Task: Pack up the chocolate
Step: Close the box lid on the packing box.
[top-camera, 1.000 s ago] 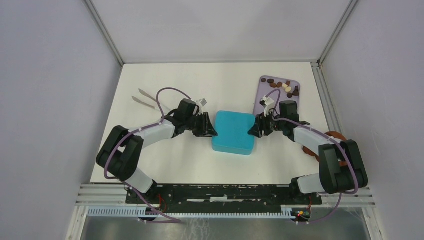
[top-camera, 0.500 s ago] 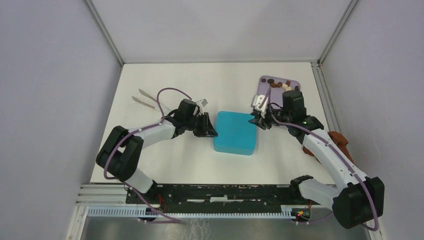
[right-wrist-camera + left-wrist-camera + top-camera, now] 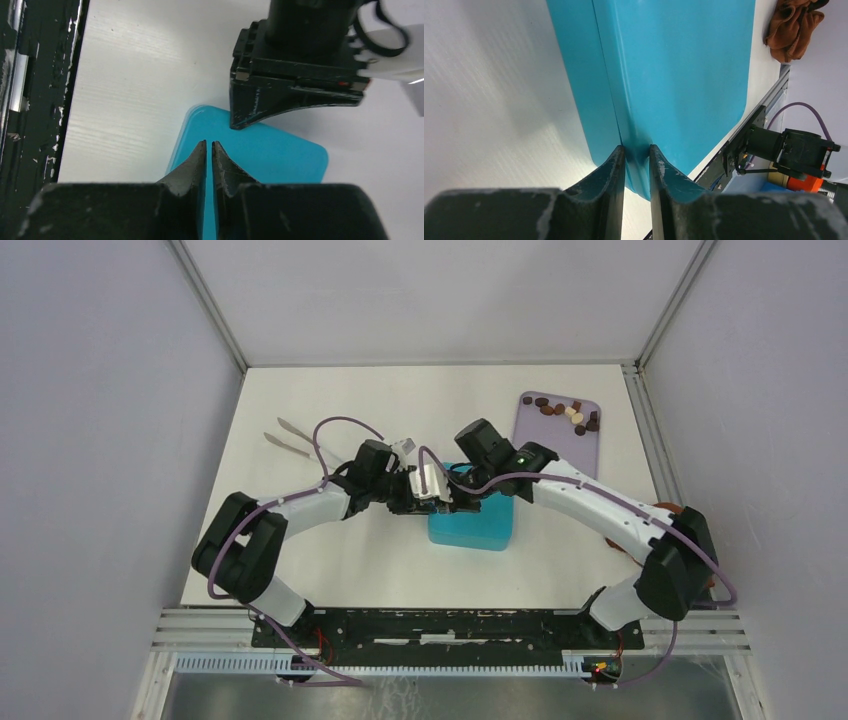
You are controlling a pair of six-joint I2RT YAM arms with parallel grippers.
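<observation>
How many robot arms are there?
2. The left arm comes from the left, its left gripper pinching the teal box's edge; the right arm stretches over the box from the right, right gripper shut. None seems hidden.

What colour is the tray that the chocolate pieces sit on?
Pale lilac tray, with the chocolate at its far end; the top external view shows it best.

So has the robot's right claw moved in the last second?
Yes. The right claw swung left, away from the purple tray, across the teal box to its left edge, beside the left claw.
</observation>
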